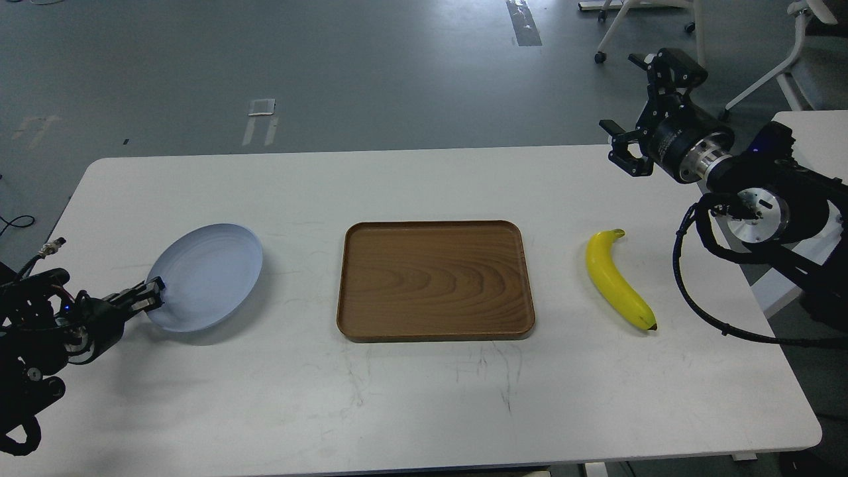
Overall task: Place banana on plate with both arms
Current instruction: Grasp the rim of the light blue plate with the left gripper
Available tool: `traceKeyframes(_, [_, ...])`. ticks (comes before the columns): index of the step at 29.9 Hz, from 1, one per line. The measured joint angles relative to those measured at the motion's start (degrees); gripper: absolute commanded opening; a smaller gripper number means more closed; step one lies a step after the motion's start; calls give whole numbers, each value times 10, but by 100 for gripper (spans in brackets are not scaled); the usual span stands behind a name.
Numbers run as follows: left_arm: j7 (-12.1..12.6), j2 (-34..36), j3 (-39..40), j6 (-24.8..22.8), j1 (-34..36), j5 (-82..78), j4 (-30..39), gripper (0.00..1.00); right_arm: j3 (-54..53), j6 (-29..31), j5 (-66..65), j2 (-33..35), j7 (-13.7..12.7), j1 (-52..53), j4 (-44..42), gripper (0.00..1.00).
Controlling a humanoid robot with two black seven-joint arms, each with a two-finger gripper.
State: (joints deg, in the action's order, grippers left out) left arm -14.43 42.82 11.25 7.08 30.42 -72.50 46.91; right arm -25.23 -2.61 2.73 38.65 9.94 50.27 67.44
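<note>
The pale blue plate (205, 278) is at the table's left, its left side raised so that it tilts. My left gripper (150, 297) is shut on the plate's left rim. The yellow banana (616, 281) lies flat on the table at the right, dark tip toward me and stem end away. My right gripper (637, 101) is open and empty, held in the air above the table's far right edge, well behind the banana.
A brown wooden tray (434, 328) lies in the middle of the white table (424, 397), between plate and banana. Chair legs (762, 73) and a second white table (811, 132) stand beyond the far right corner.
</note>
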Motion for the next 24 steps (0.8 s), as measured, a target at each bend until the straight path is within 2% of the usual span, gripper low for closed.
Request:
traceKeyframes(11, [-6, 0, 1, 1, 7, 0, 0, 0, 0, -2, 0, 0, 1, -1, -2, 100])
traceKeyframes(14, [-14, -1, 1, -1, 9, 1, 2, 0, 0, -3, 0, 0, 1, -1, -3, 100])
traceKeyframes(19, [-26, 3, 6, -31, 16, 19, 6, 0, 0, -3, 0, 0, 4, -2, -4, 100])
traceKeyframes(24, [-49, 6, 5, -72, 42, 75, 10, 0, 0, -3, 0, 0, 6, -3, -3, 100])
